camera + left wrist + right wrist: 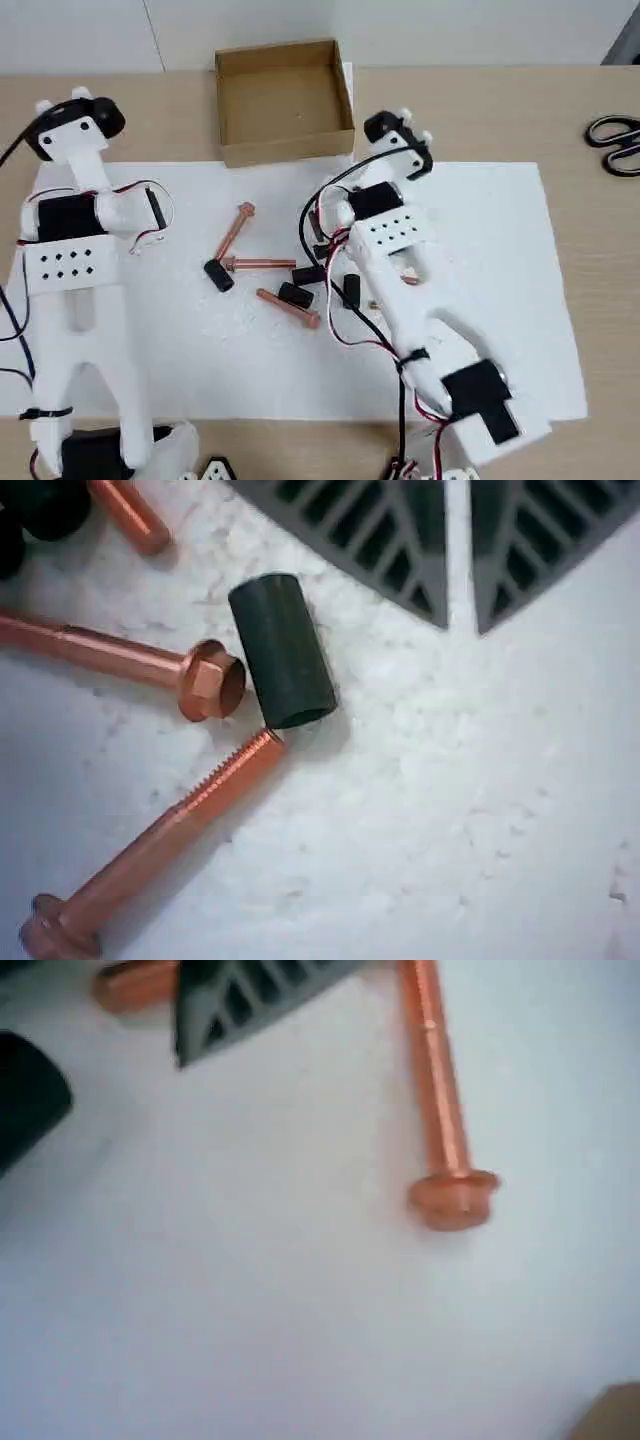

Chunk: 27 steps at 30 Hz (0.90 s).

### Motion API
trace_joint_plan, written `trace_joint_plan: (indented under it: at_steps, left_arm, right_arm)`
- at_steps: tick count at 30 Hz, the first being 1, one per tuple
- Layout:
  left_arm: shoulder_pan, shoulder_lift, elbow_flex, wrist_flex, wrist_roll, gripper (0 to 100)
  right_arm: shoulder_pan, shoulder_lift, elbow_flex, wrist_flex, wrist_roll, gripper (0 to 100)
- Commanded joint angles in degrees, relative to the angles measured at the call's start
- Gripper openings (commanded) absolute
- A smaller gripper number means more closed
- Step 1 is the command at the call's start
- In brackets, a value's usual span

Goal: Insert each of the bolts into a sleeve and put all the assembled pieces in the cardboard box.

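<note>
Several copper bolts (234, 232), black sleeves (218, 275), apparently separate

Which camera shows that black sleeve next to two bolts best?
The left wrist view: the sleeve lies close, open end clear. The high view shows it small beside the bolts. The right wrist view has a dark shape at its edge; I cannot tell whether it is this sleeve.

White arms (85, 300) carry black motors (65, 215), red and black cables (340, 300) and perforated plates (65, 262).
</note>
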Motion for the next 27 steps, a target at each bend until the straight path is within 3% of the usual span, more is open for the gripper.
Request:
trace_joint_plan:
  at_steps: [1,17,27]
  left_arm:
    - [-0.09,-1.85,-0.31,-0.88,0.18,1]
    - [0.0,-1.85,-0.31,-1.05,0.18,1]
    - [0.0,-1.85,-0.31,-1.14,0.18,1]
  right_arm:
    - [0.48,1.19,-0.35,-0.48,-0.62,16.4]
    - [0.22,7.16,-0.7,-1.01,-0.7,16.5]
    - [0.22,8.22,-0.35,-7.96,-0.35,16.5]
